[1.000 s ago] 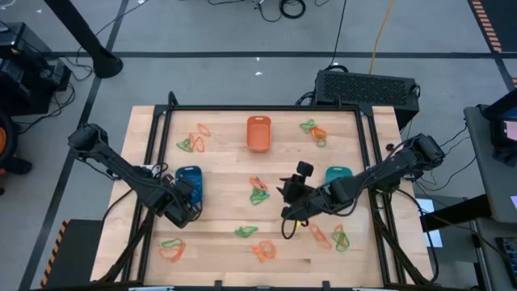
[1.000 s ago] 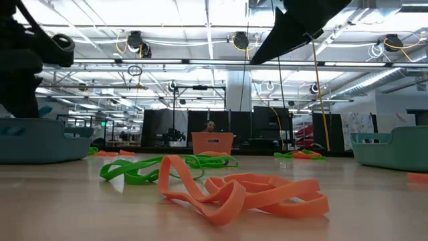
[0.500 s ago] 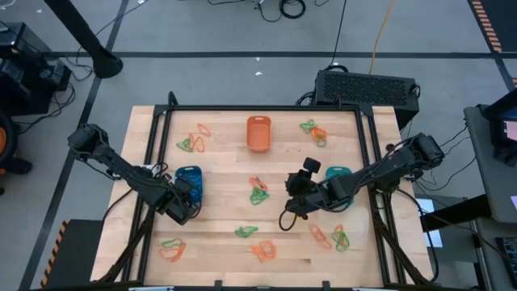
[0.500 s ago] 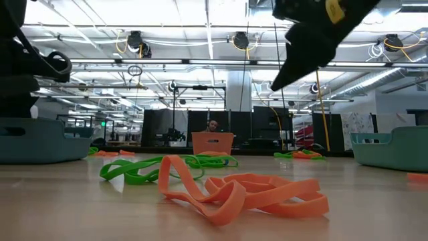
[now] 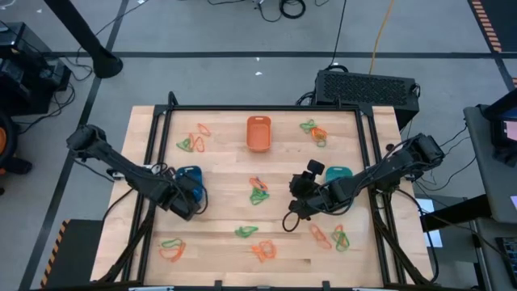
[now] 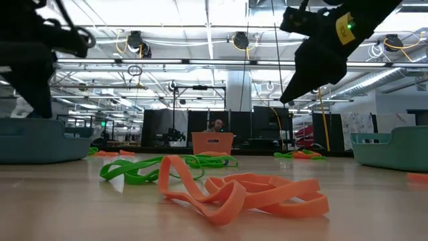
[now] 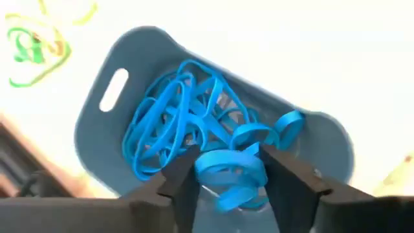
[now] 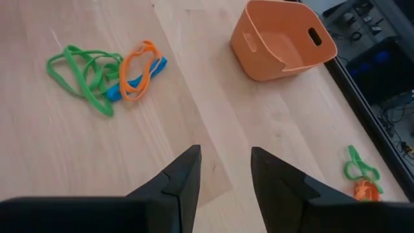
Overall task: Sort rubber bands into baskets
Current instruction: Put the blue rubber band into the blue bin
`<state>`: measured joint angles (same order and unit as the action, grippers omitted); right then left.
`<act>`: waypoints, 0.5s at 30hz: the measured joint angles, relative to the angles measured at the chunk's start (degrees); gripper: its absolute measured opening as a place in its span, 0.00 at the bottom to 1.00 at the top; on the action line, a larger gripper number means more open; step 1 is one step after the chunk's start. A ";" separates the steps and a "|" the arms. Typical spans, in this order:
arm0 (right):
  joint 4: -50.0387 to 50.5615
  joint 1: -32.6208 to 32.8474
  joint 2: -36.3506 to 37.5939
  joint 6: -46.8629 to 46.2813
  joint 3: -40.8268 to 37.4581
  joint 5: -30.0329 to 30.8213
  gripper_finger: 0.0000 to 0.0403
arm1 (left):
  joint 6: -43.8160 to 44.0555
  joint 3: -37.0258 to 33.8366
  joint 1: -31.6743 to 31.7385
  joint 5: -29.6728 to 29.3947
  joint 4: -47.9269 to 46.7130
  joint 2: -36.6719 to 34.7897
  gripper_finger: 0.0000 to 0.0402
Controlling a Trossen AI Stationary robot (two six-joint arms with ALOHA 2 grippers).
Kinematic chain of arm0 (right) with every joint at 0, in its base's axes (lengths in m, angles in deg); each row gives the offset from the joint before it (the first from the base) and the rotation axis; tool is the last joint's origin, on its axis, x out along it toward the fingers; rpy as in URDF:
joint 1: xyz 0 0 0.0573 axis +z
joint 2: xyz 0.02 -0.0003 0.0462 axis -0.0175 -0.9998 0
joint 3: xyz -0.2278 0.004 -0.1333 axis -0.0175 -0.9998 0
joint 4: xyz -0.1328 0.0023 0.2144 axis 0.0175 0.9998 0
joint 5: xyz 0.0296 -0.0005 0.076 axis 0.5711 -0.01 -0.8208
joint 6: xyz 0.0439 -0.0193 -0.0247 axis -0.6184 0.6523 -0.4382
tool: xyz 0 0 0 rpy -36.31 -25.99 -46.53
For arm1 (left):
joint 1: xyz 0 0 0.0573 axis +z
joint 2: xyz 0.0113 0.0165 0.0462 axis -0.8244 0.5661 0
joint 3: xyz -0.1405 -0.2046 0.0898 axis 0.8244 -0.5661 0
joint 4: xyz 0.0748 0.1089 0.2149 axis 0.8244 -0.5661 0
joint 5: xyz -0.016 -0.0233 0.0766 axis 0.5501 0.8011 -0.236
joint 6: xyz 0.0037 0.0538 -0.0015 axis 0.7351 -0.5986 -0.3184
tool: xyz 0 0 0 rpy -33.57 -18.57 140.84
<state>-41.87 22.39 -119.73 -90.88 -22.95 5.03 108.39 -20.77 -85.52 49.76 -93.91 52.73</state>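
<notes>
The blue basket (image 5: 190,179) stands at the table's left, and my left gripper (image 5: 184,202) hovers open over its near end. Several blue rubber bands (image 7: 174,123) lie heaped inside the basket (image 7: 103,123). One blue loop (image 7: 229,173) sits on the heap between my spread fingers (image 7: 229,178). My right gripper (image 5: 300,194) hangs open and empty above bare wood (image 8: 225,168), left of the teal basket (image 5: 335,174). A small heap of green, orange and blue bands (image 8: 103,71) lies ahead of it at mid-table (image 5: 258,191). The orange basket (image 5: 258,133) stands at the far middle.
More small heaps of bands lie at the far left (image 5: 192,139), far right (image 5: 314,132), near left (image 5: 171,248), near middle (image 5: 262,249) and near right (image 5: 329,236). A black rail frame (image 5: 266,108) edges the table. A black cable (image 5: 287,220) loops below my right gripper.
My right gripper has come down and drifted a little toward the teal basket, tipping further downward; it has stayed open. My left gripper has shifted slightly over the blue basket's near end.
</notes>
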 joint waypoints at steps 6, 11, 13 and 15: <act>0.22 -0.02 0.00 1.03 -0.02 0.00 0.32 | -2.38 5.99 2.71 1.35 -7.82 0.00 0.47; 0.98 -0.01 0.00 1.19 -0.02 -0.28 0.32 | -3.82 8.45 3.80 1.26 -10.32 -0.02 0.48; 2.69 0.02 0.00 1.17 -0.02 -1.38 0.32 | -5.55 8.67 4.06 -0.95 -8.31 -0.02 0.48; 4.87 0.29 0.18 0.41 -0.04 -1.85 0.32 | -9.07 8.65 4.09 -4.15 -2.23 -0.02 0.48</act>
<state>-37.01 22.67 -119.56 -90.47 -22.99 3.18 99.31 -12.12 -81.43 45.61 -96.15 52.70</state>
